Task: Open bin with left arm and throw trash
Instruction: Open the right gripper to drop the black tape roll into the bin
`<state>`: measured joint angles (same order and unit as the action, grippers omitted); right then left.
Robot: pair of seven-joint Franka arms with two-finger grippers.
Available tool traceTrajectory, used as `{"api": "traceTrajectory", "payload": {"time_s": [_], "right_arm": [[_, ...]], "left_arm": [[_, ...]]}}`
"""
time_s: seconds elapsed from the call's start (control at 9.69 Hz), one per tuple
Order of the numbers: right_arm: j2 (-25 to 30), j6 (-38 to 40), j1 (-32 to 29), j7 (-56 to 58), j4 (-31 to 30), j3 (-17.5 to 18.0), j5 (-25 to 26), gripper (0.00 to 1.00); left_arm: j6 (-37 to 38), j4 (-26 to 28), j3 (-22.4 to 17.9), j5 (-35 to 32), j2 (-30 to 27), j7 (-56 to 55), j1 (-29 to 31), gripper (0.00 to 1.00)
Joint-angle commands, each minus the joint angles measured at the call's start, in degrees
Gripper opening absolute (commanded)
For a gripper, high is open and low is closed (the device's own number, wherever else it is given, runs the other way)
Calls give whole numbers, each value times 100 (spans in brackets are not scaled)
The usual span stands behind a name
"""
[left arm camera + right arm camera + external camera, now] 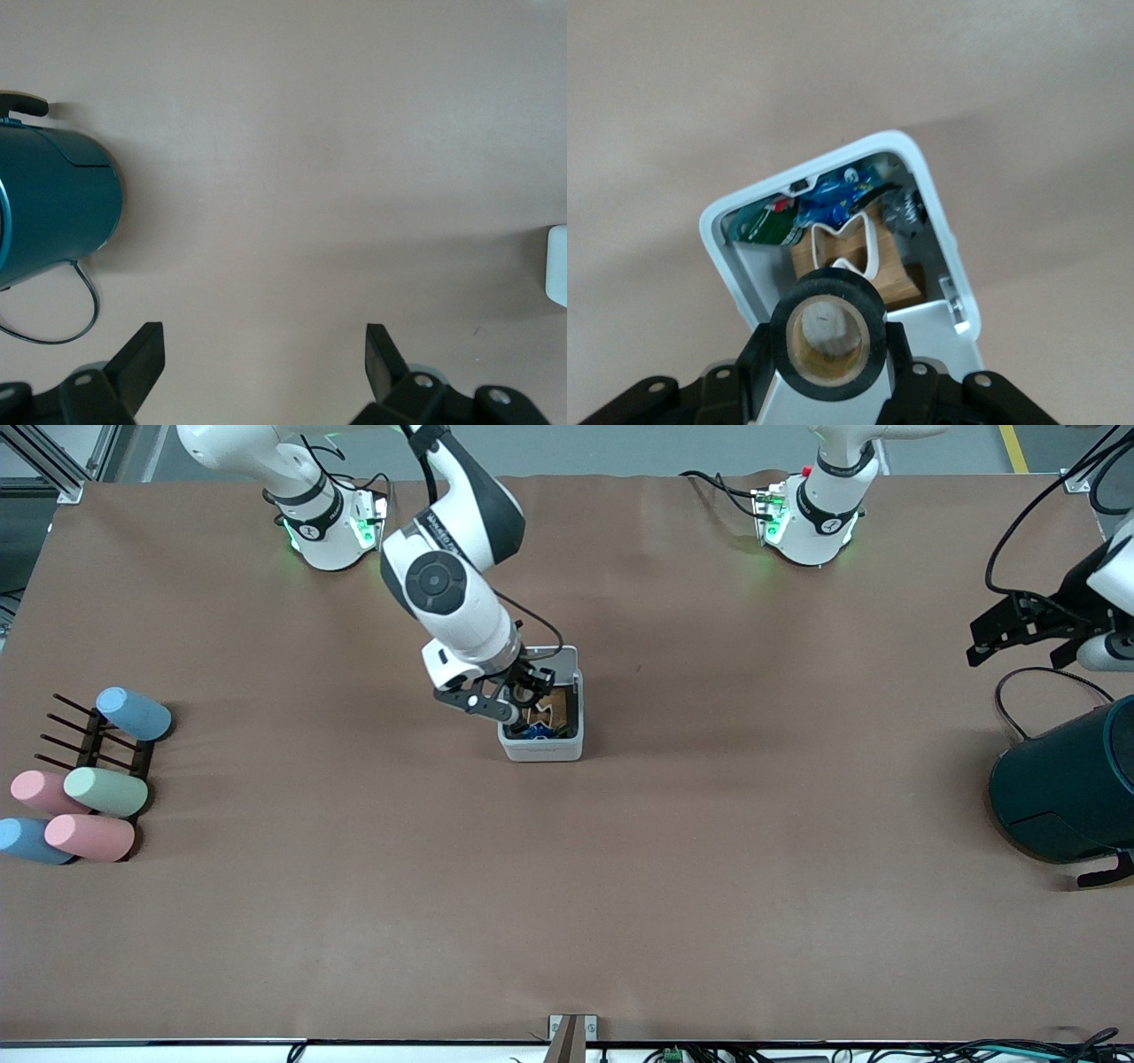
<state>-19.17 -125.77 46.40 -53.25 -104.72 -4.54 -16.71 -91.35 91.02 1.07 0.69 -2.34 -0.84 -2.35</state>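
Note:
The white bin [542, 749] stands mid-table with its lid [556, 658] swung open; it also shows in the right wrist view [713, 232] and at the edge of the left wrist view [558, 276]. My right gripper [521, 693] [829, 354] is over the open bin, shut on the black ring with a pale centre [530, 683] [828, 332]. The white hourglass frame [852, 246] lies inside on a brown piece, among blue and green scraps. A dark crinkled lump [904, 212] lies beside it. My left gripper [1014, 655] [263, 341] is open and empty, over the table near the teal drum.
The big dark teal drum [1063, 784] [53, 208] lies at the left arm's end with a black cable beside it. Several pastel cylinders [106, 793] and a dark rack [89, 742] lie at the right arm's end.

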Motion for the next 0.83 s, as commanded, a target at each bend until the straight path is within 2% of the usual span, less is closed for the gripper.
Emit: {"api": "traceTrajectory", "payload": {"time_s": [0.0,0.1,0.52,0.72], "right_arm": [[-121,-79,141,-46,-13,-55,-78,82],[-253,-79,133,-37,-22,-55,-78,100],[-255,130,-200,68,118,-99,-61,100],[183,1198,-734,191,495,-117,18,100]], "left_arm": [[-225,319,-37,72,-214,-57,23,100],[-225,172,-20,11,-49,-57,15,100],[-225,-49,-19,19,85,-48,24,100],[-225,-234,-19,19,216,-48,-20,100]]}}
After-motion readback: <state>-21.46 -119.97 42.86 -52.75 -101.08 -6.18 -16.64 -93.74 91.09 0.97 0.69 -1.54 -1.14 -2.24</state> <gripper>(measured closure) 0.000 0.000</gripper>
